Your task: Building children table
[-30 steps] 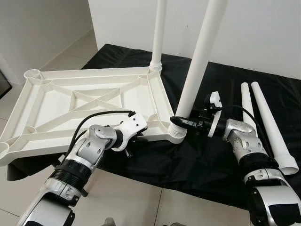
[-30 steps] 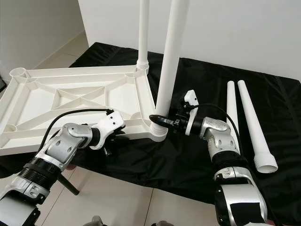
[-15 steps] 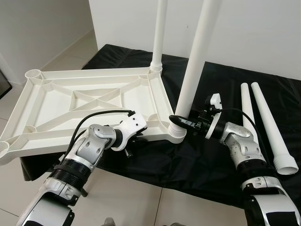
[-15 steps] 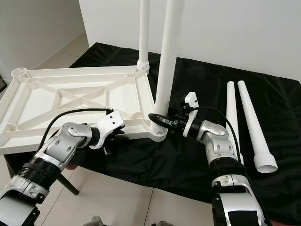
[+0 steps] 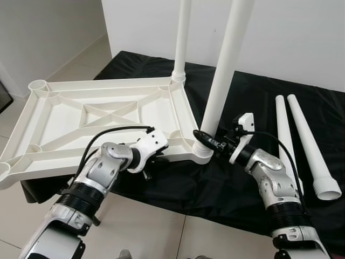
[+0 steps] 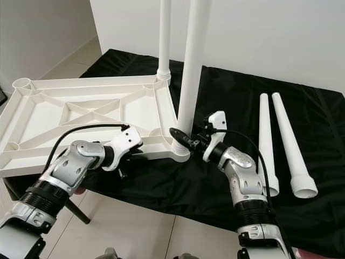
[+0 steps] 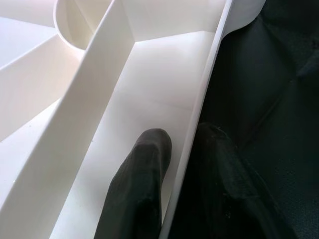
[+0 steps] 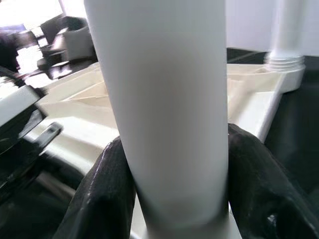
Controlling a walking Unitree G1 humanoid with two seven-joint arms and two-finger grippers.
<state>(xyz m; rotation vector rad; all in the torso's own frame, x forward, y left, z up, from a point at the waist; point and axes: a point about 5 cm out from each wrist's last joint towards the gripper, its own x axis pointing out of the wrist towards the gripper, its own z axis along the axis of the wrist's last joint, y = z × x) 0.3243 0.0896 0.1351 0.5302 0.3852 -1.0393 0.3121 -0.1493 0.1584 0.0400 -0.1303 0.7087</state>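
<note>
A black cloth (image 5: 237, 183) covers the work surface by white walls and pale floor tiles. My right gripper (image 8: 169, 199) clamps the near upright leg (image 5: 223, 70), seated in the white tabletop (image 5: 97, 116). My left gripper (image 7: 182, 164) pinches the tabletop's near rim. Both upright legs run out of view.

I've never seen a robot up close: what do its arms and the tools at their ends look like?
Both arms are silver metal in rounded segments with black ribbed joint rings. A black cable loops along each forearm. The left tool and right tool each have a white housing and two long black fingers.
</note>
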